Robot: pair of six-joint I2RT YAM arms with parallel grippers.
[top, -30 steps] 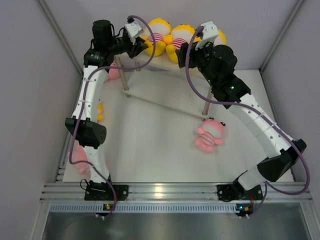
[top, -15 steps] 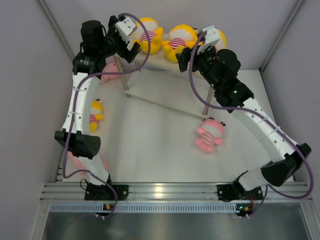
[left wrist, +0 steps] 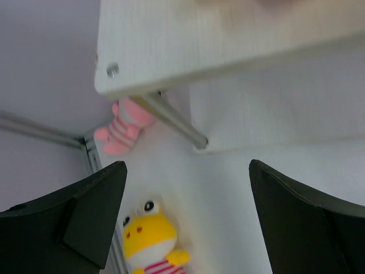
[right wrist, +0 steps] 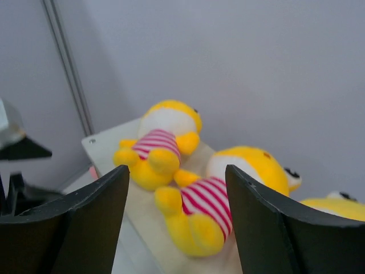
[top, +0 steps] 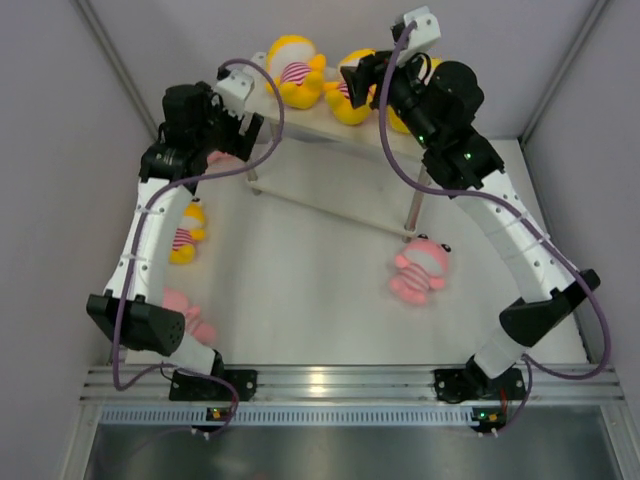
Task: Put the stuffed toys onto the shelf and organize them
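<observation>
Well, three yellow toys [top: 293,72] lie atop the shelf [top: 308,122]; four more toys [top: 420,270] wait on the desk [top: 320,250] around it (left hand [left wrist: 185,188] and right hand [right wrist: 177,177] both released, empty).

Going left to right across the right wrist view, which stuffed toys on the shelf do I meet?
left yellow toy → middle yellow toy → third yellow toy, only partly in view at the right edge
</observation>
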